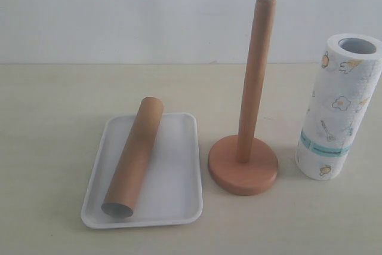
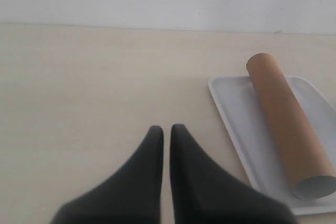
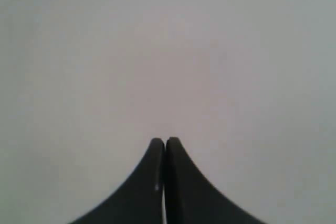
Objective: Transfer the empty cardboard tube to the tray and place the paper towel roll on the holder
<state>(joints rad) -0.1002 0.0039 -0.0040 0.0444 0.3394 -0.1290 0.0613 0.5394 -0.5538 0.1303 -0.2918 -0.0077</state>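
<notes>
The brown empty cardboard tube (image 1: 135, 154) lies lengthwise in the white tray (image 1: 173, 201), its open grey end toward the front. Right of the tray stands the reddish wooden holder (image 1: 245, 165), its upright dowel bare. The egg-printed paper towel roll (image 1: 339, 107) stands upright on the table at the far right. Neither gripper shows in the exterior view. In the left wrist view my left gripper (image 2: 166, 128) is shut and holds nothing, hovering over bare table beside the tray (image 2: 236, 114) and tube (image 2: 286, 121). My right gripper (image 3: 165, 141) is shut, with only a blank pale surface before it.
A light wooden tabletop (image 1: 54, 123) spreads left of the tray and in front of the holder. A plain white wall (image 1: 149, 10) backs the table. The roll stands close to the right edge of the exterior view.
</notes>
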